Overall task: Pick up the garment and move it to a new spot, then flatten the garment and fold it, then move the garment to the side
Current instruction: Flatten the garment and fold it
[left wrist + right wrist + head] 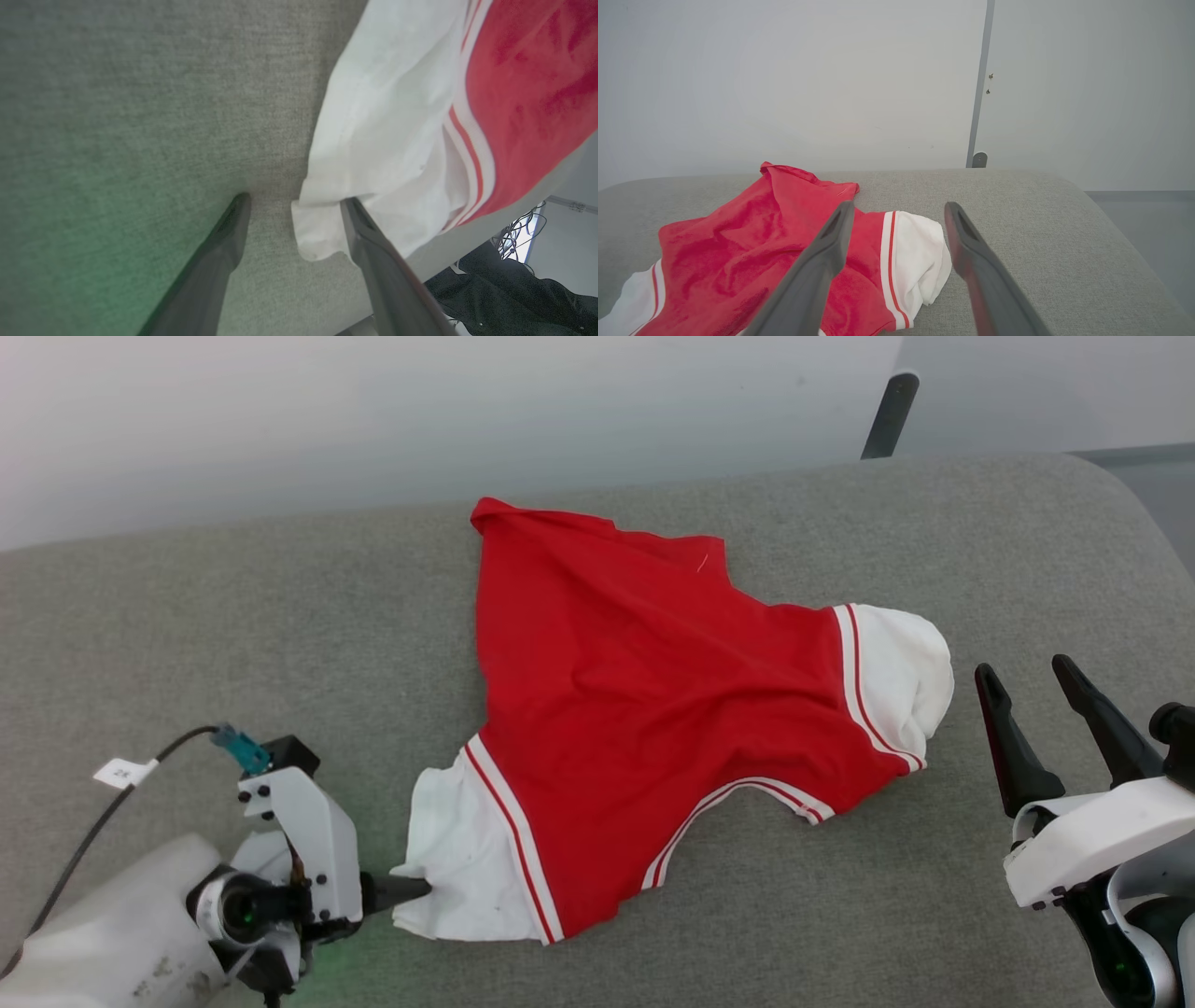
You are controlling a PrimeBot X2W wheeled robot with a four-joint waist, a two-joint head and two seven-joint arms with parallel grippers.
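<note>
While both sets of jaws stand spread wide, neither gripper holds anything. Left gripper [411, 889] sits low at the near left, tip touching the edge of the near white sleeve [467, 859]. In the left wrist view the cuff corner [317, 233] lies between its fingers [224, 242], one on bare cushion, the other against the cloth. Right gripper [1025, 670] is at the near right, just beside the other white sleeve [901, 672], apart from it. Red T-shirt [635, 691] lies spread but wrinkled mid-cushion, hem end toward the far edge, striped seams showing at both sleeves. Grey fabric cushion [187, 635] is underneath, with a pale wall [373, 411] and a dark post [889, 415] behind.
</note>
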